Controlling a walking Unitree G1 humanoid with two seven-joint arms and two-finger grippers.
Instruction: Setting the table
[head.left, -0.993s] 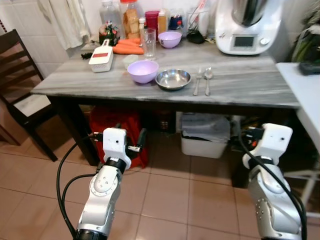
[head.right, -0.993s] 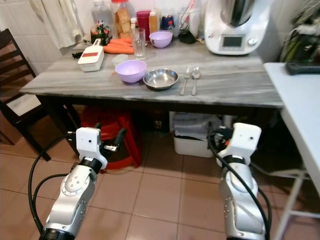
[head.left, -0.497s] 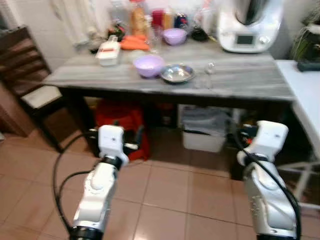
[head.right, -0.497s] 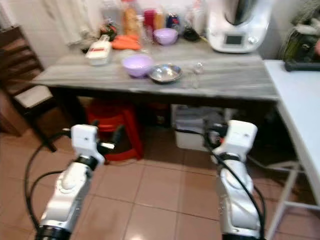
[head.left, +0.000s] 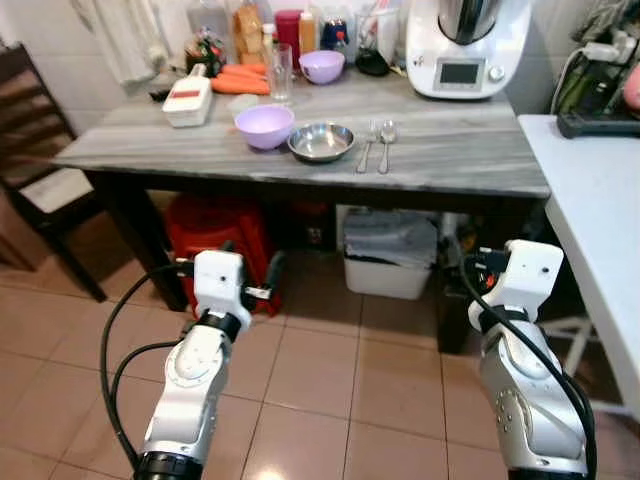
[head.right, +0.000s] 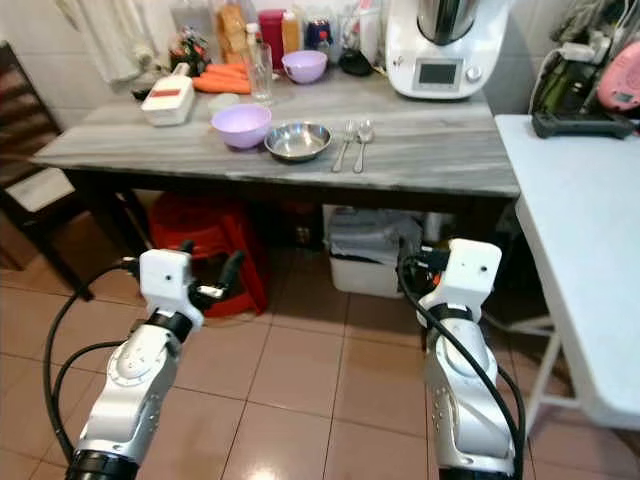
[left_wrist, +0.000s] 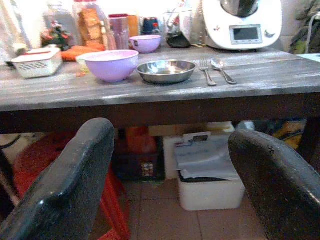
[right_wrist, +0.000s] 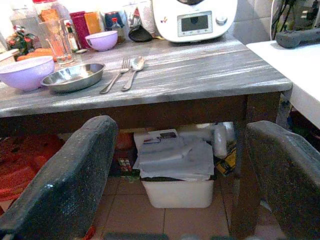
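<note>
On the grey wooden table (head.left: 450, 160) stand a purple bowl (head.left: 264, 126), a steel bowl (head.left: 321, 141), and a fork (head.left: 367, 147) beside a spoon (head.left: 386, 140). A drinking glass (head.left: 279, 72) and a smaller purple bowl (head.left: 322, 66) are further back. Both arms are held low in front of the table, well short of its edge. My left gripper (left_wrist: 170, 150) is open with nothing between its fingers and faces the table's front edge. My right gripper (right_wrist: 182, 145) is open too and looks under the table below the fork and spoon.
A white table (head.left: 590, 220) stands at the right, close to my right arm (head.left: 525, 290). Under the grey table are a red stool (head.left: 215, 235) and a white bin (head.left: 388, 260). A dark chair (head.left: 30, 130) is at the left. A kitchen machine (head.left: 465, 45), carrots (head.left: 240, 80) and jars line the back.
The whole view has shifted, with blur half a second ago: the grey table now sits further left and more of the white table shows. Both arms have moved too.
</note>
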